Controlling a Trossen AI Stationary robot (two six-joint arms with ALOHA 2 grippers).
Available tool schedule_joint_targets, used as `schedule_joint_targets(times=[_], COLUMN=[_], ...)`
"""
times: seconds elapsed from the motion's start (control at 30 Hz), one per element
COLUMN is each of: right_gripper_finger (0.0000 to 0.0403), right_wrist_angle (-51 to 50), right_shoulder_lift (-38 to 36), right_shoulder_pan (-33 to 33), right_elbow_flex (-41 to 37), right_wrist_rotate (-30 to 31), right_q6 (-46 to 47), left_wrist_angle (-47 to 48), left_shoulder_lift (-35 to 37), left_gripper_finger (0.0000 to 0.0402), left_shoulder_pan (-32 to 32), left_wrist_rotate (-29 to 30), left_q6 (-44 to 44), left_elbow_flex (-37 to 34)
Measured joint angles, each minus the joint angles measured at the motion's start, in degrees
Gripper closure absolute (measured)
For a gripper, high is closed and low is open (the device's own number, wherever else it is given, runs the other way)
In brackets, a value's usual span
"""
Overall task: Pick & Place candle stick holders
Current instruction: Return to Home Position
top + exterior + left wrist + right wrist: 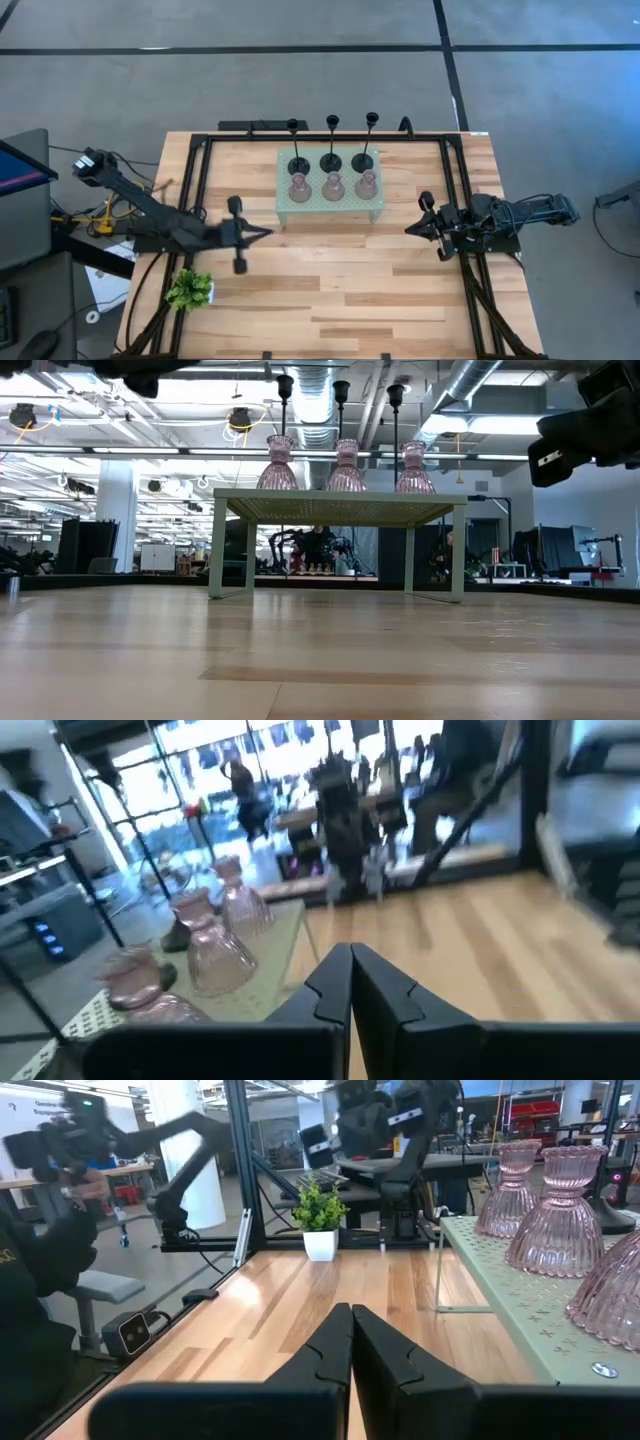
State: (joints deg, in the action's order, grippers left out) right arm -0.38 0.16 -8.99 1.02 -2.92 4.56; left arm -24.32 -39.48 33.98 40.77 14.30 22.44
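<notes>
Six candle stick holders (332, 186) stand upright on the pale green stand (284, 207), which sits by the bench's (350, 300) far edge, midway along it. Three black holders (331, 160), stems vertical, fill the stand's far row. Three pink glass holders (299, 187) fill its near row, one before each black one. The bench's near half lies open, save a small plant (190, 289) by the left edge. The left pincer (265, 233) hangs off the stand's near left corner, fingers pressed together. The right pincer (412, 228) hangs off its near right corner, likewise closed.
</notes>
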Motion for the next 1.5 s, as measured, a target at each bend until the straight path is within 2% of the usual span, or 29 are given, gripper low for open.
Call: schedule_joint_targets(times=[0.2,0.33,0.47,0.6,0.83,0.97,1.1,1.2,1.37,1.5], right_gripper_finger=[0.0403,0.0403,0.0403,0.0403,0.0403,0.0403,0.0403,0.0403,0.0403,0.0403], right_wrist_angle=[0.0,0.0,0.1,0.6,1.2,1.1,0.6,0.2,0.1,0.0], right_shoulder_lift=[0.0,0.0,0.0,0.0,0.0,0.0,0.0,0.0,0.0,0.0], right_shoulder_pan=[0.0,0.0,0.0,0.0,0.0,0.0,0.0,0.0,0.0,0.0], right_elbow_flex=[0.0,0.0,0.0,-0.1,-0.1,-0.1,-0.1,-0.1,-0.1,0.0], right_wrist_rotate=[0.0,0.1,0.4,0.3,0.4,0.4,0.4,0.4,0.5,0.5], right_q6=[0.0,0.0,0.0,0.0,0.0,0.0,0.9,0.9,0.9,0.9], left_wrist_angle=[0.0,-0.3,-0.2,-0.9,-8.9,-9.5,-9.1,-4.2,6.6,13.2], left_shoulder_lift=[17.0,22.0,21.0,17.1,8.4,10.1,16.7,23.2,30.7,34.9], left_gripper_finger=[0.0394,0.0395,0.0397,0.0396,0.0395,0.0395,0.0394,0.0394,0.0394,0.0394], left_shoulder_pan=[0.0,0.0,-1.0,-5.8,-21.1,-27.3,-27.8,-26.7,-25.4,-24.8], left_wrist_rotate=[-5.2,-9.4,-9.7,-11.3,-27.9,-34.1,-35.1,-34.9,-28.9,-28.2], left_q6=[-3.4,-5.3,-5.4,-6.9,-10.5,-13.2,-12.7,-11.0,-10.3,-9.7], left_elbow_flex=[-8.2,-10.4,-10.4,-10.3,-10.2,-10.2,-10.2,-10.2,-10.2,-10.2])
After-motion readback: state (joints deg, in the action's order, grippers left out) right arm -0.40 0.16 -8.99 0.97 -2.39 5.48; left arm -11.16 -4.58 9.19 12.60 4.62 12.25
